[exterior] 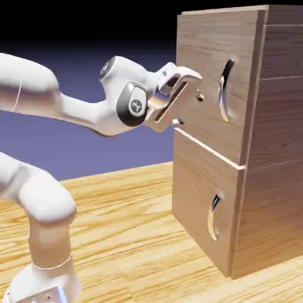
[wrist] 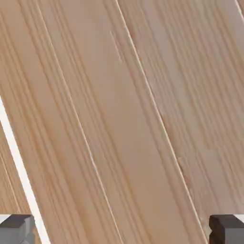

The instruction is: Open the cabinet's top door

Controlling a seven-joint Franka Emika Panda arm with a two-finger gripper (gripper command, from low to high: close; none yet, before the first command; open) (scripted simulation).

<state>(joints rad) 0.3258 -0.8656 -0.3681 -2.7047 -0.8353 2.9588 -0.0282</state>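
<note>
exterior view side-on; hand view close against the cabinet (exterior: 237, 148) wood.

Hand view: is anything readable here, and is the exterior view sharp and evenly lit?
Hand view: sharp but filled by wood grain, one pale line crossing its lower left; only the grey fingertips show, no handle. Exterior view: crisp; the cabinet front is bright, its side darker; the top door handle glints; the backdrop darkens toward the top; the open gripper is unblurred.
</note>
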